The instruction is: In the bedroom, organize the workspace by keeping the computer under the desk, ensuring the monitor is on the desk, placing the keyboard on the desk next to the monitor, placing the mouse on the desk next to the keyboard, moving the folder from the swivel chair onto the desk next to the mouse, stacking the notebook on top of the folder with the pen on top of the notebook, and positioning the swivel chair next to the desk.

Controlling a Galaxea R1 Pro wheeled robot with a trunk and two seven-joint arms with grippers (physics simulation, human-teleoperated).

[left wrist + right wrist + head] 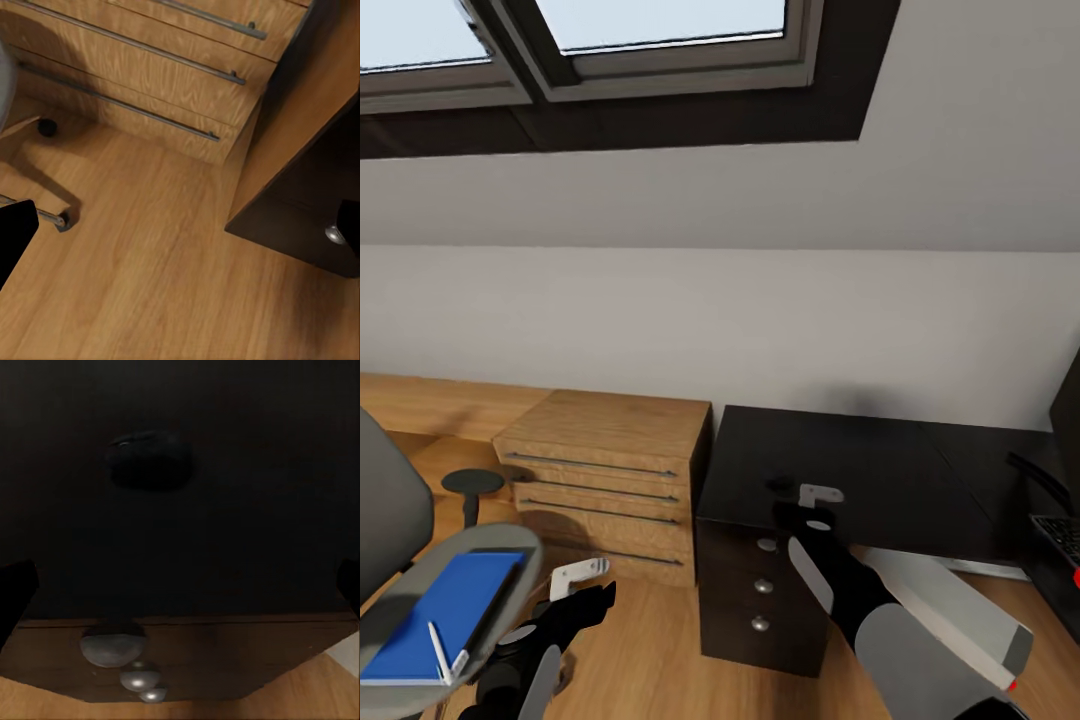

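Note:
The dark mouse (150, 457) lies on the glossy black desk (880, 470), near the desk's left end. My right gripper (815, 508) hovers open just above and short of it, with nothing between its fingers. The grey swivel chair (390, 500) stands at the left, and the blue folder (445, 610) lies on its seat with a white pen (440, 648) on top. Low beside the chair seat, over the oak floor, my left gripper (592, 585) is open and empty. The monitor (1066, 410) and the keyboard (1060, 535) are cut off at the desk's right edge. The notebook is out of view.
A light oak dresser (610, 470) with bar handles stands against the wall between chair and desk. The desk's drawer block (762, 585) with round knobs faces me. A pale grey boxy shape (960, 600) sits under the desk top. The sloped wall and a roof window are above.

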